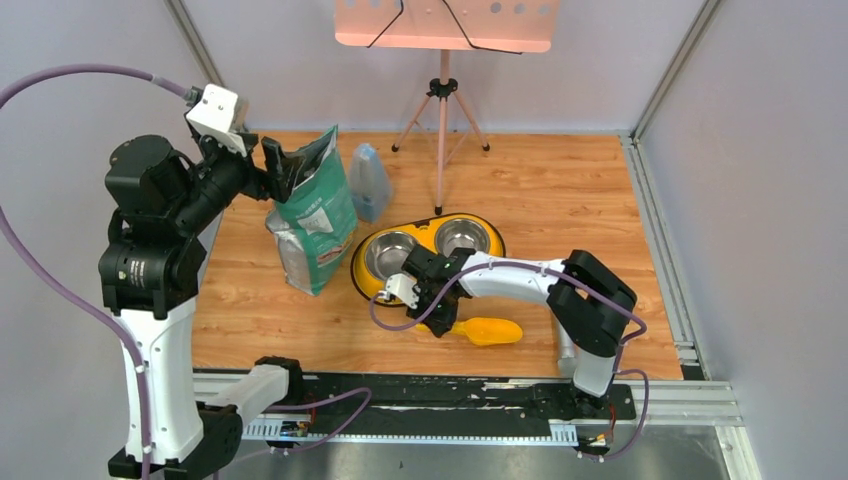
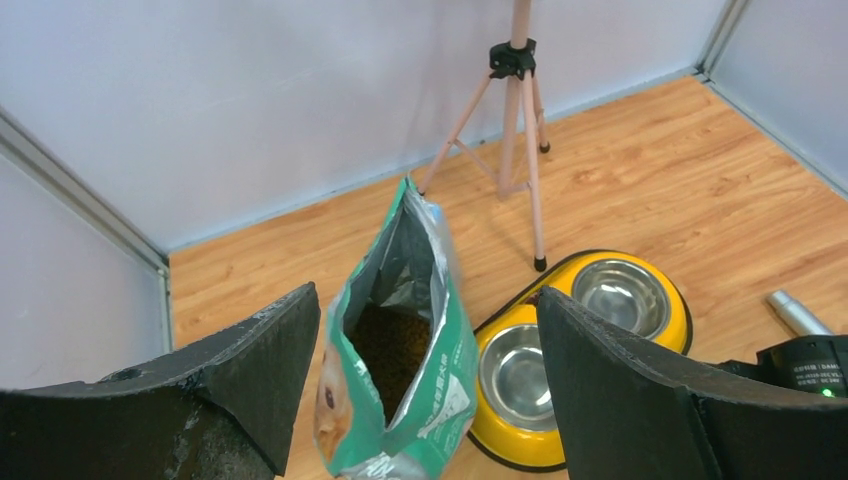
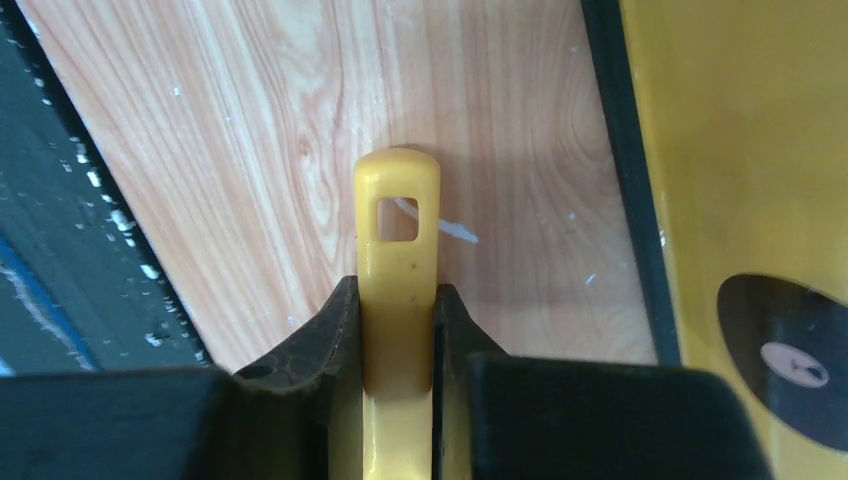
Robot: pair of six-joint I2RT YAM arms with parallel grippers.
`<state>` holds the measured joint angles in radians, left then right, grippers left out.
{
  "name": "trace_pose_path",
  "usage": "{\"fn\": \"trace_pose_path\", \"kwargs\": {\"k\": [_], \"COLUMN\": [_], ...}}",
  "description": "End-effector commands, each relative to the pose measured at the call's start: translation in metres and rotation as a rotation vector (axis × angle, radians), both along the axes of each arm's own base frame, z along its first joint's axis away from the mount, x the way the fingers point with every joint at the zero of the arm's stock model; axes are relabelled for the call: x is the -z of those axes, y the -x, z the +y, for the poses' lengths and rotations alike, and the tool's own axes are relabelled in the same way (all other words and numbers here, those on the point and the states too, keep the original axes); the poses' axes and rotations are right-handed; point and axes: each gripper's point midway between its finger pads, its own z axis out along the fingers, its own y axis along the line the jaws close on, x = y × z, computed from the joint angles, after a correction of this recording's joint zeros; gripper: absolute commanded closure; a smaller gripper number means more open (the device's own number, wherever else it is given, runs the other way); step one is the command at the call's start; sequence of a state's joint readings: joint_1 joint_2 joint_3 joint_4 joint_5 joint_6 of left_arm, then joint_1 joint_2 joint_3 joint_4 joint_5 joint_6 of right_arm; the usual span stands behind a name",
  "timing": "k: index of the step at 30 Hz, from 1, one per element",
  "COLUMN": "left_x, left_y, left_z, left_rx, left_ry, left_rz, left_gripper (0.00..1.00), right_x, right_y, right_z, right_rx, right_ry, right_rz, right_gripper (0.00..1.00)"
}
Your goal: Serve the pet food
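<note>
Pet food [image 2: 388, 345] — bagged, beyond left fingers [image 2: 250, 370].

- The scoop [image 3: 398, 250], between the right tool's [image 3: 398, 335] fingers [image 3: 300, 350]: smooth, glossy yellow plastic.
- Those fingers: matt black, slightly rough, probably plastic.
- The worktop [image 3: 250, 150] beyond that tool: wood-grain, satin, with white flecks.
- The bowl holder [image 3: 720, 150] right of it: glossy yellow plastic.
- The bowls [image 2: 620, 295]: polished metal.
- The bag [image 2: 445, 380] below the left tool [image 2: 428, 320]: glossy print outside, silvery foil inside.
- The pet food [image 2: 388, 345]: matt brown, granular.
</note>
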<state>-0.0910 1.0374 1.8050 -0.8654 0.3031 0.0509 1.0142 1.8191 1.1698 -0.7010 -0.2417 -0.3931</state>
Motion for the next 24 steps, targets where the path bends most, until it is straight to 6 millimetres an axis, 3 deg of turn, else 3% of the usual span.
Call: {"fn": "trace_pose_path", "kwargs": {"k": [1, 2, 3, 4, 5, 6, 11, 14, 17, 22, 23, 24], "left_x": [-0.010, -0.001, -0.011, -0.002, -0.014, -0.013, -0.051, -0.067, -0.068, -0.053, -0.061, -0.044], "left_y": [-0.003, -0.007, -0.005, -0.010, -0.008, -0.015, -0.028, -0.040, -0.047, -0.047, -0.046, -0.049], "left_z": [-0.014, -0.024, -0.028, -0.035, -0.038, -0.042, -0.057, -0.066, -0.092, -0.129, -0.130, -0.140], "left_rx": [0.088, 0.149, 0.176, 0.218, 0.236, 0.253, 0.281, 0.273, 0.324, 0.414, 0.404, 0.426], "left_ry": [0.001, -0.003, -0.004, -0.003, -0.004, -0.006, -0.032, -0.070, -0.109, -0.247, -0.255, -0.265], "left_rz": [-0.023, 0.021, 0.007, 0.057, 0.034, 0.045, -0.109, -0.184, -0.214, -0.277, -0.329, -0.309], "left_gripper": [0.13, 0.14, 0.15, 0.17, 0.17, 0.18, 0.18, 0.18, 0.18, 0.18, 0.18, 0.18], "right_x": [-0.045, -0.065, -0.087, -0.109, -0.134, -0.158, -0.284, -0.338, -0.389, -0.495, -0.511, -0.527], "right_y": [-0.009, -0.013, -0.019, -0.026, -0.034, -0.041, -0.111, -0.155, -0.188, -0.207, -0.206, -0.205], "right_z": [0.005, 0.006, 0.007, 0.007, 0.007, 0.008, 0.000, -0.011, -0.026, -0.066, -0.075, -0.081], "right_rx": [0.057, 0.070, 0.088, 0.117, 0.146, 0.170, 0.373, 0.508, 0.609, 0.717, 0.738, 0.755], "right_ry": [-0.041, -0.075, -0.118, -0.159, -0.210, -0.269, -0.578, -0.728, -0.854, -1.141, -1.189, -1.243], "right_rz": [0.014, 0.027, 0.032, 0.031, 0.027, 0.029, -0.122, -0.202, -0.301, -0.483, -0.537, -0.594], "right_gripper": [1.00, 1.00, 1.00, 1.00, 1.00, 1.00, 1.00, 1.00, 1.00, 1.00, 1.00, 1.00]}}
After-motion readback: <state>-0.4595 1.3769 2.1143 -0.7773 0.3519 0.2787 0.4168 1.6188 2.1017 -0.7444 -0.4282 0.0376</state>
